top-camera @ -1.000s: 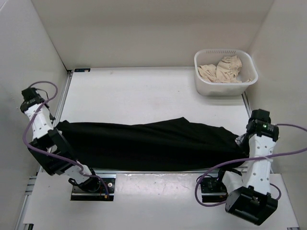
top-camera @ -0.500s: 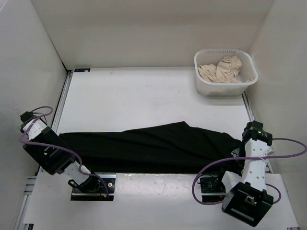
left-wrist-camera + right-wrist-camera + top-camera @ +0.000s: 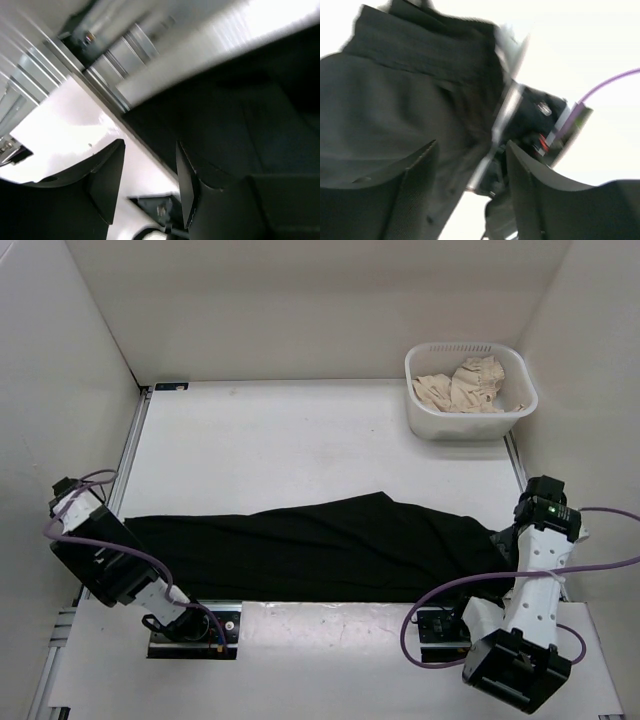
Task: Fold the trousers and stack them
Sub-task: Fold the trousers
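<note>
The black trousers [image 3: 320,545] lie stretched left to right along the near edge of the table [image 3: 300,440], flat on its surface. My left arm [image 3: 95,550] is at their left end and my right arm [image 3: 545,530] at their right end. In the left wrist view my left gripper [image 3: 149,150] is open and holds nothing, with the trousers [image 3: 240,115] just beyond its right finger. The right wrist view shows my right gripper [image 3: 471,147] open above the edge of the trousers [image 3: 395,90], no cloth between its fingers.
A white basket [image 3: 460,425] holding crumpled beige cloth [image 3: 465,385] stands at the far right corner. White walls close the table on three sides. Metal rails and the arm bases run along the near edge [image 3: 330,602].
Both grippers have gone from shut on the trouser ends to open. The trousers, held taut and raised a second ago, dropped and now lie on the table.
</note>
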Available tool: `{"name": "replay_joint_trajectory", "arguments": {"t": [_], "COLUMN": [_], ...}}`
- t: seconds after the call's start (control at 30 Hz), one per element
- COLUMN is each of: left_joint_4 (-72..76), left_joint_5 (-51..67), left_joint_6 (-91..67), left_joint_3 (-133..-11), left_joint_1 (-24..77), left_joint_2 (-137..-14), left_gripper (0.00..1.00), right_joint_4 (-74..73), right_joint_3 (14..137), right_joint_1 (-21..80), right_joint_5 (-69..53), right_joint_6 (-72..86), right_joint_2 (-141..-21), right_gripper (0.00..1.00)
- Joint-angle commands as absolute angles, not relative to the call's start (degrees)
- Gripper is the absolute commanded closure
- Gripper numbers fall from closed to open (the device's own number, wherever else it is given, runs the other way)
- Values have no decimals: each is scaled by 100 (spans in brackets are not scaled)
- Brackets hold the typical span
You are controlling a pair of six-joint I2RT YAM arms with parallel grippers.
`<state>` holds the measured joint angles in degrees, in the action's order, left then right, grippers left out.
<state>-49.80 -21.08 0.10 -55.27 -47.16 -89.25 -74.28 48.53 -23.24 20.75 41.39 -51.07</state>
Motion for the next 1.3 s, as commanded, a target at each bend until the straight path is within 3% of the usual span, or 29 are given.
{"name": "replay_joint_trajectory", "arguments": {"t": [0.0, 0.13, 0.3, 0.47, 0.6, 0.73, 1.0, 1.1, 1.27], "left_joint_4": [-5641, -5695, -5248, -4861, -4316, -4035, -4034, -4420, -4982], "left_joint_5": [-1820, -1433, -1896, -2188, -2391, -2321, -2347, -2347, -1996], "left_joint_6": [0, 0, 0, 0, 0, 0, 0, 0, 0], "left_joint_3": [-5818, -5950, -5951, -5898, -5696, -6307, -8181, -8613, -8674], "left_joint_1": [-4361, -3526, -2804, -2672, -2541, -2295, -1723, -1723, -1958], "left_joint_2": [-8412, -8244, -8990, -9886, -10229, -10809, -11671, -11838, -11349], "left_gripper": [43, 43, 46, 53, 55, 56, 59, 54, 31], "right_joint_4": [-6918, -6496, -5716, -5125, -4501, -4113, -4332, -4421, -4368], "right_joint_3": [5334, 5388, 5248, 4729, 4439, 4868, 7099, 7681, 7665], "right_joint_1": [-2172, -1689, -819, -660, -659, -712, -712, -712, -712], "right_joint_5": [1864, 1740, 1802, 1538, 1748, 2012, 2276, 2329, 1785], "right_joint_6": [3902, 4033, 4395, 4850, 5210, 5668, 6117, 6065, 5381], "right_joint_2": [-5062, -5562, -6186, -7144, -7724, -8778, -10553, -10766, -10610], "right_gripper": [40, 62, 71, 89, 92, 100, 100, 100, 100]}}
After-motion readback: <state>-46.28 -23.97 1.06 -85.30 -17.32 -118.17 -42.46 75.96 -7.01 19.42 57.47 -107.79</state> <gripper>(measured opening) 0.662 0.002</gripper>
